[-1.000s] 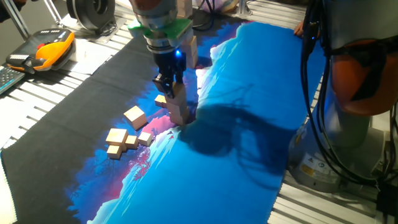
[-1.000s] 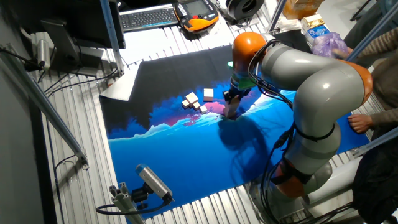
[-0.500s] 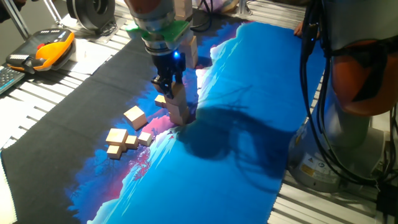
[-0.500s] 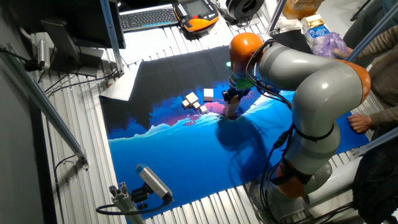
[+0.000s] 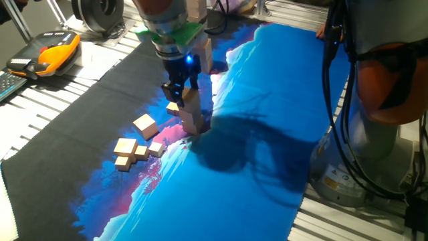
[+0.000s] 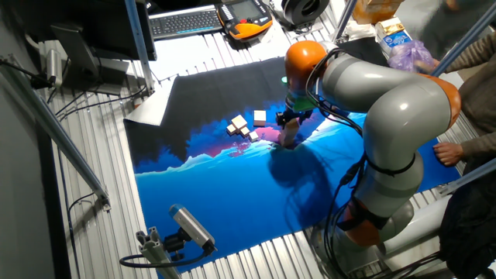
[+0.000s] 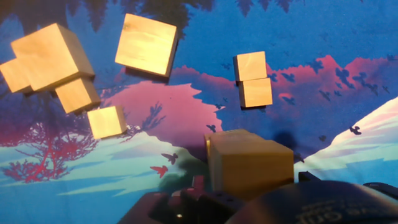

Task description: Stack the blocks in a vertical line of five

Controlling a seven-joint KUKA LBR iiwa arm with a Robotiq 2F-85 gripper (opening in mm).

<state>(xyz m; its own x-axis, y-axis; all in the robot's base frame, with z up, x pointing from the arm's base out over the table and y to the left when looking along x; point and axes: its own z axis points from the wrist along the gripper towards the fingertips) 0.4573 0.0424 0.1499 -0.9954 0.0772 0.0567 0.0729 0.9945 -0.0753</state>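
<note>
seven loose blocks (image 7: 147,45) on mat (image 7: 348,56), stack (image 5: 192,115) by gripper (image 5: 179,90)

In the hand view, the end effector (image 7: 249,202) is cut off by the lower edge, so its fingertips cannot be made out, and the lower part of the nearest block (image 7: 249,163) is hidden behind its dark body. In one fixed view, the top of the stack (image 5: 191,114) is covered by the end effector, so the number of blocks in it cannot be counted, and whether the stack is gripped or merely touched cannot be told. In the other fixed view, the stack is too small to be resolved.
</note>
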